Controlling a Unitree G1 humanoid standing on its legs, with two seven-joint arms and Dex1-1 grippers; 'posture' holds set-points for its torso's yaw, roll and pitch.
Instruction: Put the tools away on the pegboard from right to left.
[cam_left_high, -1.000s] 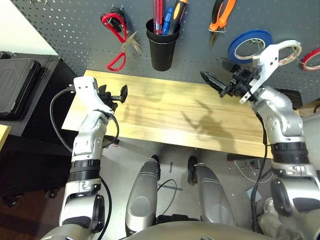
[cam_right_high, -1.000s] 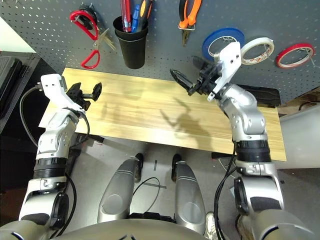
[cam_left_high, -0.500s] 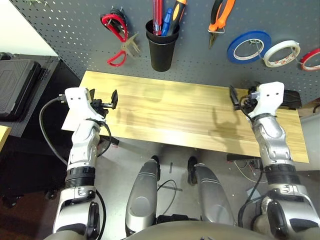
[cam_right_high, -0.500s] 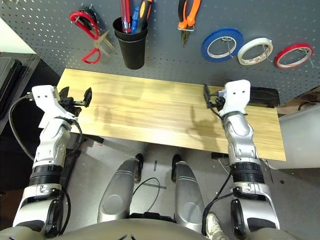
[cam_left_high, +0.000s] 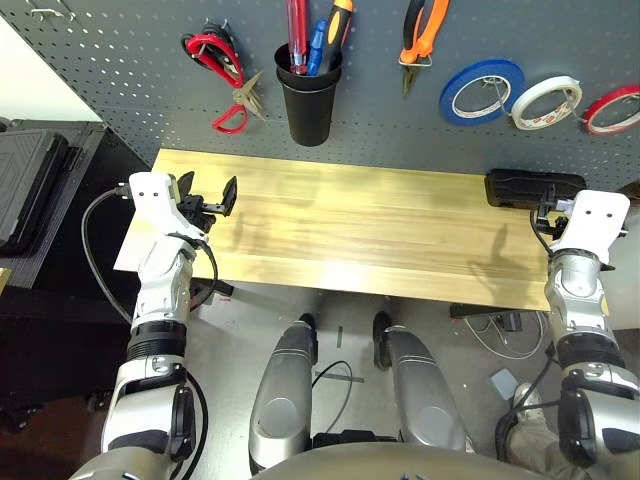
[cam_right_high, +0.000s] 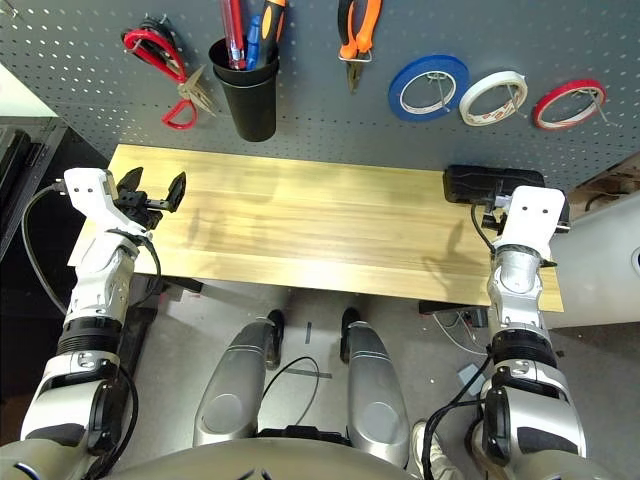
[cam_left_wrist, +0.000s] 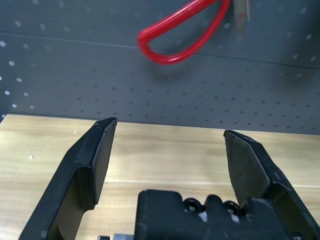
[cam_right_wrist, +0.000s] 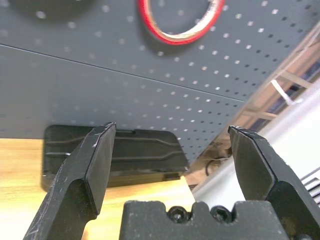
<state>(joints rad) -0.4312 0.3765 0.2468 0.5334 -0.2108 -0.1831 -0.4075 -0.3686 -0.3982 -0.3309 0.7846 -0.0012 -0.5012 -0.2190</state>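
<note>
The pegboard (cam_left_high: 130, 60) stands behind the wooden table (cam_left_high: 380, 235). On it, from right to left, hang the thin red tape ring (cam_right_high: 568, 103), the orange-and-black pliers (cam_left_high: 422, 30) and the red-handled scissors (cam_left_high: 230, 118). The red-handled screwdriver (cam_left_high: 297, 25) stands in the black cup (cam_left_high: 308, 95). My left gripper (cam_left_high: 208, 190) hovers open and empty over the table's left end, facing the scissors' red handle (cam_left_wrist: 167, 60). My right gripper (cam_right_wrist: 171, 129) is open and empty at the table's right end, below the red tape ring (cam_right_wrist: 175, 39).
A blue tape roll (cam_left_high: 483, 92) and a white tape roll (cam_left_high: 545, 102) hang between the pliers and the red ring. A black box (cam_left_high: 533, 186) lies at the table's back right corner, just ahead of my right gripper. A black case (cam_left_high: 25, 180) sits left of the table.
My right arm has drawn back from the pegboard. My right gripper went from near the tape rolls down to the table's right end, and my left gripper slid slightly left. Both stayed open.
</note>
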